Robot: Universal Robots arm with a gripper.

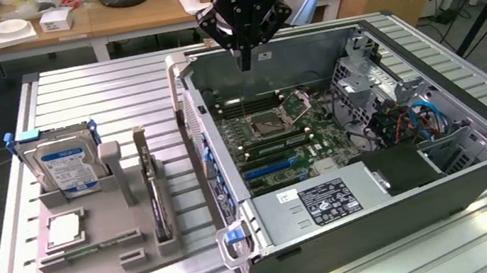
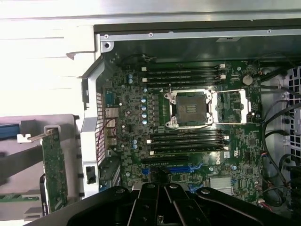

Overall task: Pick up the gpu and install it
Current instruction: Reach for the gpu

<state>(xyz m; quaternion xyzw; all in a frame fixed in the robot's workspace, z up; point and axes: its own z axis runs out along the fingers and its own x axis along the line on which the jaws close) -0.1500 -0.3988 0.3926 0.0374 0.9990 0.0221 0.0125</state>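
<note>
Drive [image 1: 62, 169] stands in a gray holder [image 1: 106, 214] at the exterior view's left. Just right of it in that holder, the gpu [image 1: 156, 204] stands on its thin edge, long side running from far to near, silver end far. Right again is the open case [image 1: 409, 228]. The gripper [image 1: 246, 63] hangs over the case's far part, fingers pressed together, holding nothing, well apart from the gpu.
</note>
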